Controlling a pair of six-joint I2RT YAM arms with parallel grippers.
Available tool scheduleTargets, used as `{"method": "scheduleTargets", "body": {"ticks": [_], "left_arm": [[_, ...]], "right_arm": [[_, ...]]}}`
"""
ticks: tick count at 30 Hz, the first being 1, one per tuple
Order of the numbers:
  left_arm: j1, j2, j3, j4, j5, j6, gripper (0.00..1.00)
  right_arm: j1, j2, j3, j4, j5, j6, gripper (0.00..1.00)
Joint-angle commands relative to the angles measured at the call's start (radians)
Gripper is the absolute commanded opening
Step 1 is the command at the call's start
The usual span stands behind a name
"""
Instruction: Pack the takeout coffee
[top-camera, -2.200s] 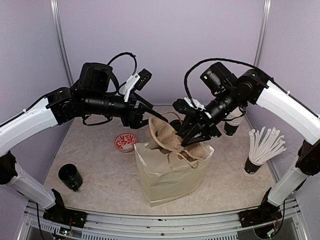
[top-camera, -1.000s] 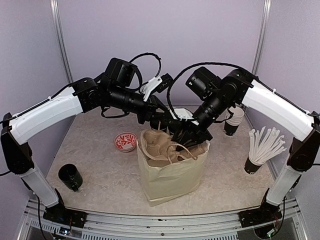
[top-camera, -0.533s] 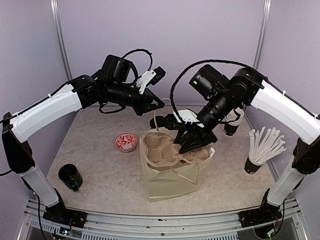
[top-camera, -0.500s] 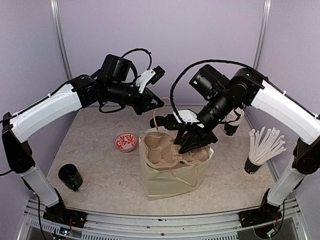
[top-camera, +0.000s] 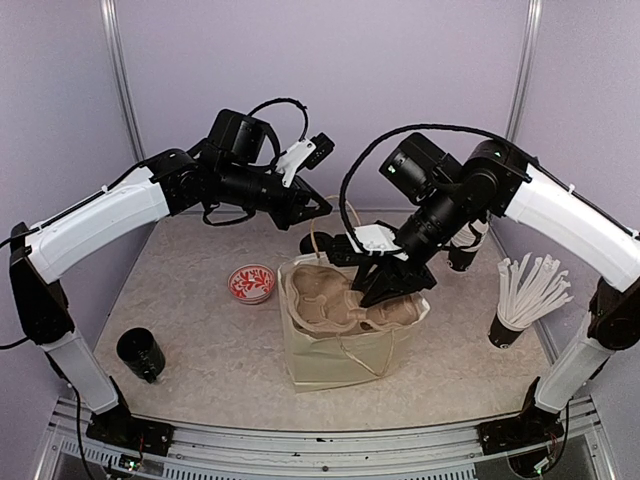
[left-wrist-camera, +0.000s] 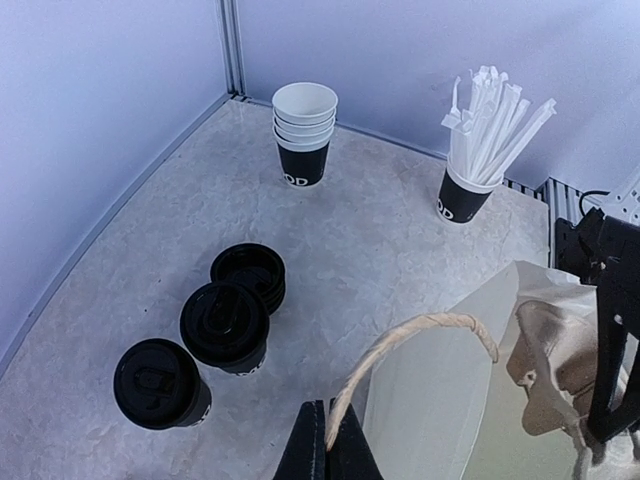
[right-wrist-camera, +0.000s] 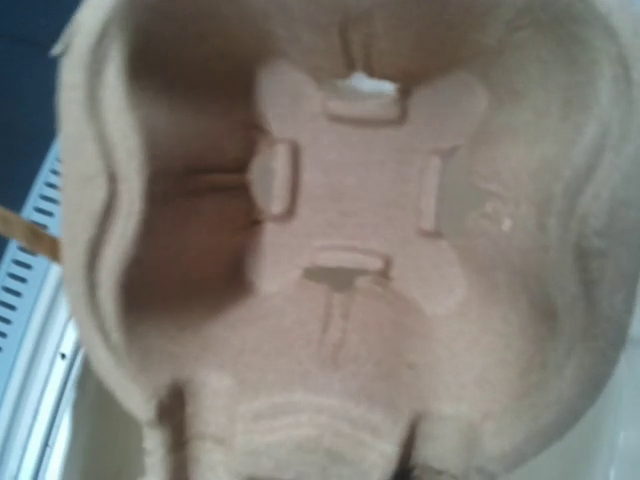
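We find the left gripper (left-wrist-camera: 326, 430) closed on the rope handle (left-wrist-camera: 430, 320) of the bag (top-camera: 340, 350). The right gripper (top-camera: 390, 285) sits at the tray (top-camera: 330, 305) in the bag mouth; whether it grips we cannot tell. The lidded coffee (left-wrist-camera: 225, 322) stands on the surface (left-wrist-camera: 380, 250) outside the bag, just beside another lidded cup (left-wrist-camera: 160, 385).

white-shelled arms (top-camera: 100, 215) with black joints (top-camera: 172, 178) and looping black cables (top-camera: 275, 104).

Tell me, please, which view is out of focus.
Right wrist view: the cup carrier fills the picture, blurred, its left side shadowed. Left wrist view: sharp, evenly lit, even the rope handle in the left claw. Top external view: sharp, frame posts leaning outward.
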Motion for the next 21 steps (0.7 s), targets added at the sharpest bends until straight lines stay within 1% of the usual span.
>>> {"method": "scheduleTargets", "body": {"ticks": [1,6,13,21], "left_arm": [[-0.016,0.004,0.018,0.01,0.027,0.02,0.0],[-0.024,-0.006,0.007,0.009,0.026,0.026,0.0],[-0.024,-0.026,-0.027,0.03,0.031,0.031,0.0],[-0.033,-0.034,-0.027,0.05,0.059,0.03,0.0]], "right_arm": [[-0.006,0.006,-0.014,0.032,0.047,0.024,0.29],[-0.045,0.028,0.0,0.022,0.036,0.017,0.3],[-0.068,0.044,0.011,0.017,0.048,0.01,0.29],[-0.069,0.047,0.014,-0.002,-0.028,-0.024,0.32]]}}
